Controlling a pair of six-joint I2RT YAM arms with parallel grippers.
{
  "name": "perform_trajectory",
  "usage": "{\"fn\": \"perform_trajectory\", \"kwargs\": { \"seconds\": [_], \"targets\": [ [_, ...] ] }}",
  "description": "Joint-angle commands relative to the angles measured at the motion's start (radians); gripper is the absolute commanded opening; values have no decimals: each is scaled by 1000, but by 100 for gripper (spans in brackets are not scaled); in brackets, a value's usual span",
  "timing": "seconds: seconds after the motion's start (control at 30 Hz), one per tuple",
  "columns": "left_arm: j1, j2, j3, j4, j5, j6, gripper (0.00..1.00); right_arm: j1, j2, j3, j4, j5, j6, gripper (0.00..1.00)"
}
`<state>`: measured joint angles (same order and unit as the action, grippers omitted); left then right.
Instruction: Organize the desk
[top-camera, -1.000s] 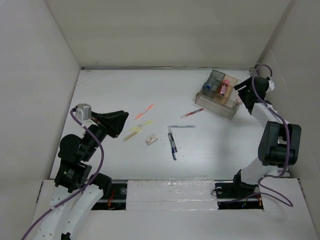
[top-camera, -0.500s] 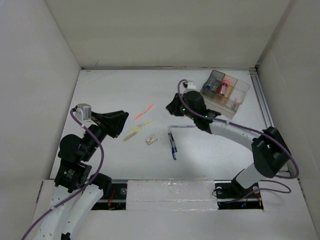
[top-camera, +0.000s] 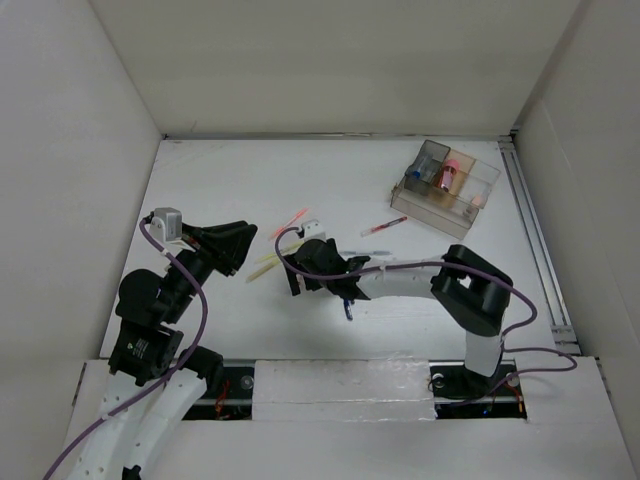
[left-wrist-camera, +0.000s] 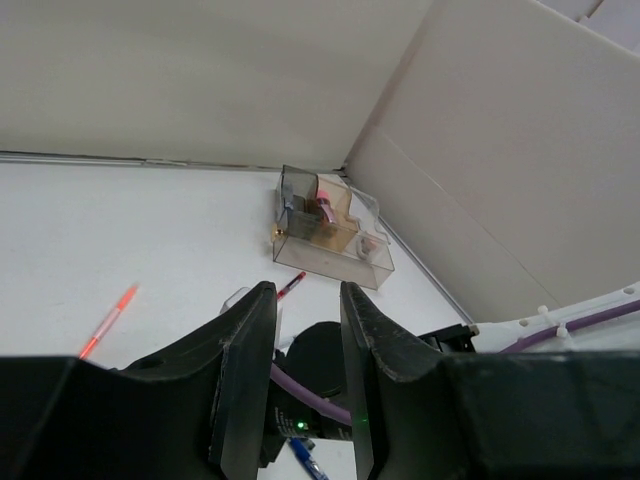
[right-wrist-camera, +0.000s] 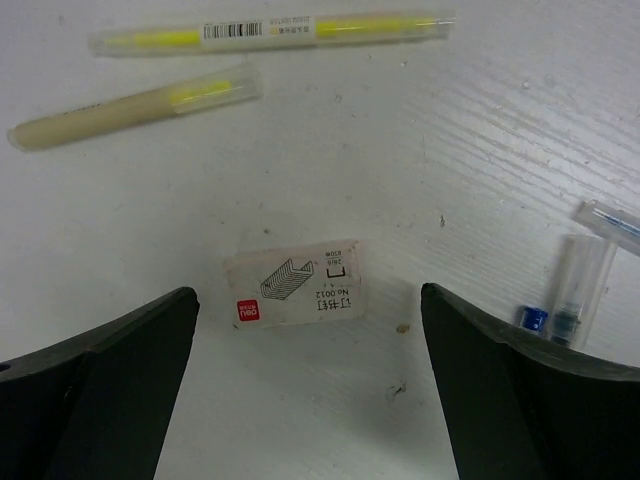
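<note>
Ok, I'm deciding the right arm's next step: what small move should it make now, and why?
Probably lower the right gripper straight down around the staple box, ready to close. Its jaws stand open with the box lying flat between them, roughly centred, and the yellow highlighters lie apart from it.

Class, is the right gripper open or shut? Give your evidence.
The right gripper is open: fingers wide apart, staple box lying flat on the desk between them.

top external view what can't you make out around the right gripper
Staple box: mostly hidden in the top view beneath the right gripper; only the right wrist shows it clearly.
Blue pens: partly covered by the right arm there.
Organizer contents: too small to identify.
</note>
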<state>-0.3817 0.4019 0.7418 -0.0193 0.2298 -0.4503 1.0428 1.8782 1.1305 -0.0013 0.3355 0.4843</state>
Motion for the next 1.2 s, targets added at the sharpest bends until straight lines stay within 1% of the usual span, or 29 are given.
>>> {"fn": "perform_trajectory", "kwargs": {
  "seconds": [0.0,0.1,0.17,0.2,0.23,0.3,0.37,0.5,0.53,0.57,0.67,0.7,0.8,0.9,0.93,1.0,1.03,1.07,1.1,1.13,1.17],
  "targets": [
    [4,-5,13,44,2,12,28,5,-21,19,26,54,-39,98],
    [4,-5,11,41,11,12,28,14,-8,17,35,22,-38,99],
    [4,-9,8,45,0,10,28,23,10,26,29,59,-42,98],
    [4,-9,10,47,0,10,28,32,36,35,12,77,-49,98],
    [4,-2,11,44,11,10,28,42,68,78,-27,108,-53,98],
    [4,0,11,42,11,10,28,42,94,92,-52,120,-53,97],
    [4,-5,10,45,5,10,29,63,114,110,-57,166,-65,96],
    [4,-2,10,44,9,10,29,63,156,137,-66,180,-59,92],
    [4,-5,8,42,9,10,29,63,159,138,-65,172,-53,87],
    [4,-5,8,44,3,10,29,63,160,132,-60,175,-49,70],
    [4,-9,11,41,-1,10,29,63,136,118,-39,209,-21,44],
    [4,-9,13,39,-1,10,29,63,122,111,-39,215,-15,42],
    [4,-21,13,32,-36,5,29,63,44,60,-10,237,-1,41],
    [4,-37,19,-2,-133,-25,29,4,-62,23,43,199,7,41],
    [4,-43,21,-17,-171,-40,30,-56,-88,-1,47,159,2,41],
    [4,-61,18,-28,-271,-85,31,-136,-161,-24,63,113,7,40],
    [4,-64,15,-27,-288,-94,32,-186,-184,-46,75,35,26,39],
    [4,-66,13,-28,-294,-102,33,-302,-201,-57,87,-10,46,37],
    [4,-66,11,-25,-285,-99,34,-366,-232,-67,101,-57,69,36],
    [4,-66,8,-18,-274,-96,34,-429,-246,-75,109,-160,110,36],
    [4,-60,4,-11,-249,-88,35,-554,-254,-95,128,-212,125,37]
  ]
}}
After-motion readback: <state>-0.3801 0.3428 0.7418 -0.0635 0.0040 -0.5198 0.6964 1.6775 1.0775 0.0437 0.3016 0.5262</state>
